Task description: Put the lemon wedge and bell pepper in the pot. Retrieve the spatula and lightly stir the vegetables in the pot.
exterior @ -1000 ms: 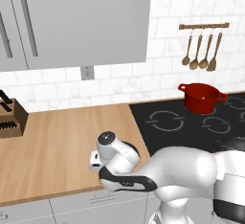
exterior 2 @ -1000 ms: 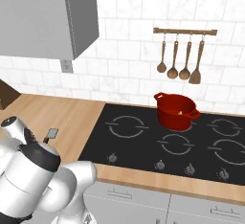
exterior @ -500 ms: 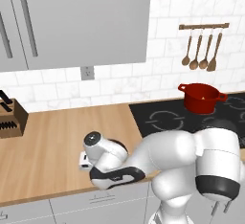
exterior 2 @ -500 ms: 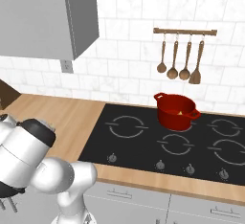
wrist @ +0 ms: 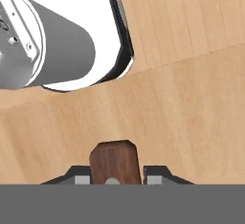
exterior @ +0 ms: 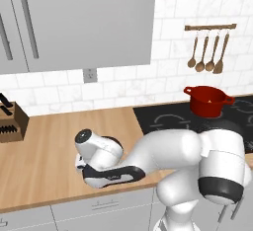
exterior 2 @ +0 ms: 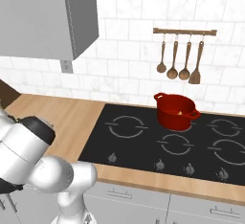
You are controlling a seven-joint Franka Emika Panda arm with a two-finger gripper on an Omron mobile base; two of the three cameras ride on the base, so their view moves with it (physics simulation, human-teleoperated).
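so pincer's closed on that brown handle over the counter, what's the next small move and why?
Probably a short straight lift. In the hand view the pincer is shut on the spatula by its dark-brown handle end, low over the wooden counter. The pot sits far off on the hob, something yellow already inside. Raising first should clear the counter before the swing toward the pot.

Materials and finishes. The counter is rendered as pale matt wood with fine straight grain. The spatula handle, seen at the gripper, is shown as dark-brown smooth wood. The pot is finished in deep-red gloss enamel. The hob beneath the pot is given as smooth black glass. Behind the pot, white glazed tiles and brown wooden spoons are depicted.
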